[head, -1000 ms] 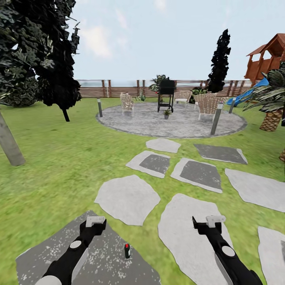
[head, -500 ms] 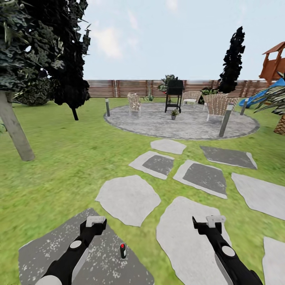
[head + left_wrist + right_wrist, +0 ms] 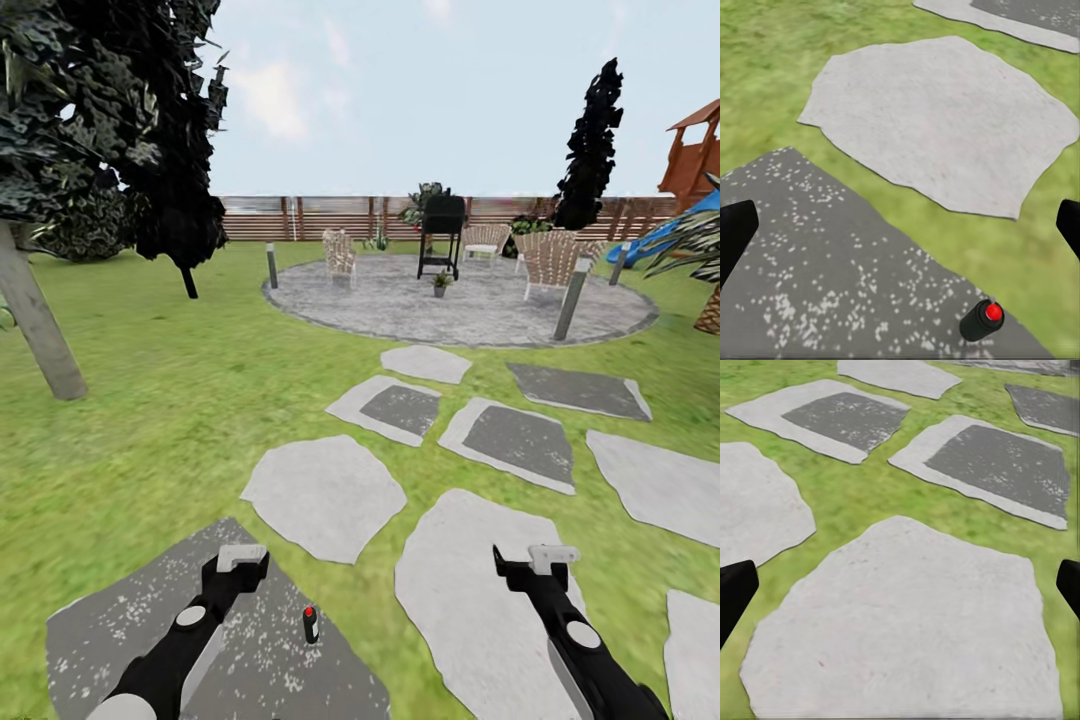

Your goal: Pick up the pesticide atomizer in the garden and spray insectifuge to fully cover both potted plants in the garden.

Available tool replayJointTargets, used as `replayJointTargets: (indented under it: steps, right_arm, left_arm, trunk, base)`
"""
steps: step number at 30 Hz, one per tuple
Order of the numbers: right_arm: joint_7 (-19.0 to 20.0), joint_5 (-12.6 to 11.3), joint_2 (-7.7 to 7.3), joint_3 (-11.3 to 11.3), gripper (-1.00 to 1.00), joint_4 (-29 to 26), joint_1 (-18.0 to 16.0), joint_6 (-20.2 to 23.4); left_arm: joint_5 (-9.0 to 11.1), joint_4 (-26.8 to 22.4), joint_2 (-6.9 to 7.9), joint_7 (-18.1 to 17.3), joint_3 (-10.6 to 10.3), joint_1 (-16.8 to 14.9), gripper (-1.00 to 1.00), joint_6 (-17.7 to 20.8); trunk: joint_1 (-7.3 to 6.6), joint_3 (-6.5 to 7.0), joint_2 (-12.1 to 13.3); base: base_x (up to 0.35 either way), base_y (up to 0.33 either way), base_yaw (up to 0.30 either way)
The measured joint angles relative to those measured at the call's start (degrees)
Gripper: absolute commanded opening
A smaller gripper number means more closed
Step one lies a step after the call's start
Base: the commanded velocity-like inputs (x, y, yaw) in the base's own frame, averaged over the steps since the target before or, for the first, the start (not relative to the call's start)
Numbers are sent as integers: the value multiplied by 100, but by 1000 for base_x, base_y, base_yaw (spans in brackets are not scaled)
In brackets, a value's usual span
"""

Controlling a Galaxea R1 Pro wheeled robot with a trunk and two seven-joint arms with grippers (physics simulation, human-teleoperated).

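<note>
Head view: a green lawn (image 3: 150, 400) runs back to a horizontal-slat wooden fence (image 3: 300, 218) under a pale sky. Close in, the pesticide atomizer (image 3: 311, 624) stands upright on a dark speckled stepping stone (image 3: 250, 660). It is a small slim dark bottle with a red top, between the two arms and nearer the left one. The left gripper (image 3: 240, 560) hangs above the same stone, up and to the left of the bottle and apart from it. The right gripper (image 3: 545, 560) hangs above a pale stepping stone (image 3: 460, 600). Neither holds anything; how far either is open cannot be told here. Farther off lies a round grey paved patio (image 3: 460, 310) with a black grill (image 3: 443, 235), wicker chairs (image 3: 548, 262) and grey lamp posts (image 3: 571, 297). One potted plant (image 3: 439, 284), small green leaves in a grey pot, sits on the paving just beside the grill. Dark trees (image 3: 110, 130) stand at the left.

Left wrist view: looking steeply down at the atomizer (image 3: 982, 320), its round dark body and red cap seen almost from above, standing on the speckled stone. A light grey stone (image 3: 945, 120) lies beyond a strip of grass. The gripper's dark fingertips (image 3: 735, 232) sit at opposite edges of the picture, spread wide, nothing between them.

Right wrist view: pale and dark-centred stepping stones in grass. The fingertips (image 3: 735, 589) are again wide apart and empty.
</note>
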Motion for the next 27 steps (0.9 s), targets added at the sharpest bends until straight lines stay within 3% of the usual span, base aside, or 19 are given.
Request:
replayJointTargets:
  steps: [13, 27]
  right_arm:
    - [3, 0, 0, -75, 100, 0, 0, 6]
    - [3, 0, 0, -75, 100, -1, 1, 5]
  left_arm:
    - [0, 8, -7, 1, 7, -1, 100, 0]
    - [0, 11, -8, 1, 4, -2, 100, -1]
  trunk:
    - [286, -352, -521]
    - [593, -716, -1083]
  base:
    - [0, 0, -6]
    - [0, 0, -168]
